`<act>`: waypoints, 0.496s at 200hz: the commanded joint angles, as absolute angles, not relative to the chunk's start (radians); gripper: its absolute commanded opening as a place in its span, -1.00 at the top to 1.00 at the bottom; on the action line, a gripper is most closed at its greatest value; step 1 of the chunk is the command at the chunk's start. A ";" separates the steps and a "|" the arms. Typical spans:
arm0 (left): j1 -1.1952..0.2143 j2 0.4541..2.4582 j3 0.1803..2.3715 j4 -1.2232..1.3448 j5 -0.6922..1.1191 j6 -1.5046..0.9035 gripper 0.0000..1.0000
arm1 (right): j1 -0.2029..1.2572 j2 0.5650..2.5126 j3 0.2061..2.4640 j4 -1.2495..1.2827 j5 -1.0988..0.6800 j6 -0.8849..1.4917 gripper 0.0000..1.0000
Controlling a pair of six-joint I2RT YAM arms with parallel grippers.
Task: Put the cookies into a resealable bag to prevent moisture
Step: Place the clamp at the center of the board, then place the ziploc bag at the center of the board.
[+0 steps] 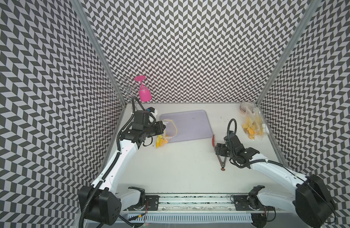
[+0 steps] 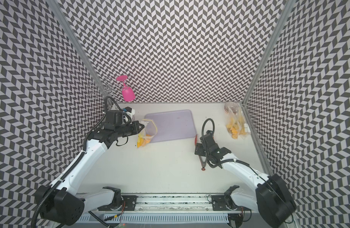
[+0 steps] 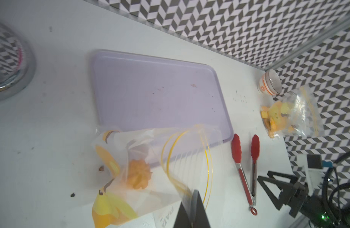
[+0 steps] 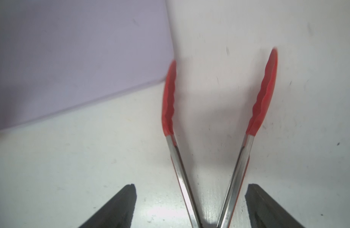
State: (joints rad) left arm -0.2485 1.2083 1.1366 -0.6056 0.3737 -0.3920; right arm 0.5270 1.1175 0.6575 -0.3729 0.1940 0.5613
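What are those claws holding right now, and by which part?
Left gripper pinches the resealable bag at its yellow-zip rim. Right gripper, open above the tongs, holds nothing.

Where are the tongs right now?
In a top view the red-tipped tongs lie on the white table on the robot's right side, tips beside the lilac tray's near right corner, handles below the open right hand.

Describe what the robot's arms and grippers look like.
The left arm and right arm have white shells with black joints and black ribbed cables alongside. The left gripper and right gripper are black, with wedge-shaped fingers.
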 commanded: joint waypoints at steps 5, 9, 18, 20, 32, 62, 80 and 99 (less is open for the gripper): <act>-0.369 1.192 1.236 -0.690 0.406 -0.332 1.00 | 0.525 0.958 0.677 -0.267 0.251 0.502 -0.85; -0.394 1.198 1.247 -0.703 0.406 -0.326 1.00 | 0.524 0.939 0.676 -0.256 0.253 0.498 -0.87; -0.444 1.213 1.272 -0.734 0.404 -0.312 1.00 | 0.525 0.901 0.666 -0.220 0.233 0.460 -0.86; -0.454 1.215 1.277 -0.741 0.405 -0.308 1.00 | 0.525 0.893 0.662 -0.204 0.225 0.448 -0.86; -0.519 1.233 1.295 -0.772 0.421 -0.284 1.00 | 0.525 0.841 0.629 -0.132 0.185 0.409 -0.82; -0.669 1.266 1.291 -0.815 0.444 -0.189 1.00 | 0.524 0.734 0.571 -0.022 0.056 0.285 -0.65; -0.728 1.301 1.278 -0.847 0.337 -0.128 1.00 | 0.523 0.720 0.580 -0.005 0.027 0.238 -0.59; -0.733 1.359 1.274 -0.867 0.166 -0.116 1.00 | 0.524 0.749 0.604 -0.020 -0.046 0.157 -0.59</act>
